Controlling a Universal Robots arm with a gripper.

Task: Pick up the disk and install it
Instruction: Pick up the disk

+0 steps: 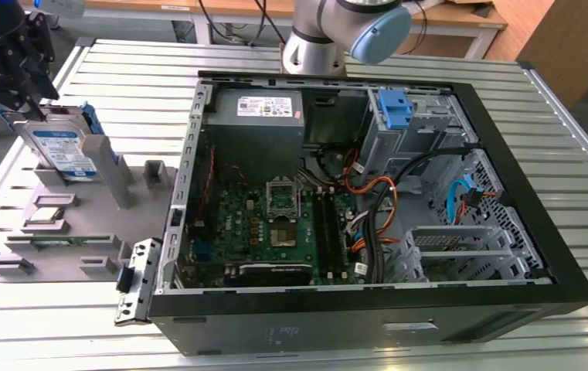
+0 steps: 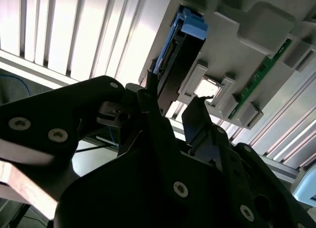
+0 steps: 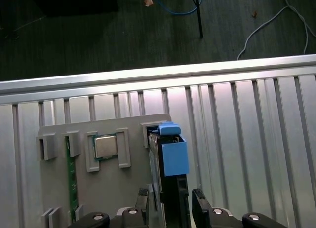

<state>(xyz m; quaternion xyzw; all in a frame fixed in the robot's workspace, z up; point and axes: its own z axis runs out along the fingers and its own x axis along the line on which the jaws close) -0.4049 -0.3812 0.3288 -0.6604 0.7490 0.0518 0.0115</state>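
Black angular fingers (image 3: 198, 202) of the gripper (image 3: 170, 193) are held apart, one on each side of the flat silver-metal disk (image 3: 173, 156) with smooth blue plastic rails. The disk is stood on edge in a slot at a corner of the grey moulded holder plate (image 3: 123, 188), near an edge of the ribbed metal tabletop (image 3: 247, 139).

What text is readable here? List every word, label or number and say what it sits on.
No text here can be quoted.
White-and-blue label on the disk: print too small to read.
Power supply sticker inside the computer case: too small to read.
Faint marks on the case's front panel: blurred.
Processor in the first wrist view: no legible marking.
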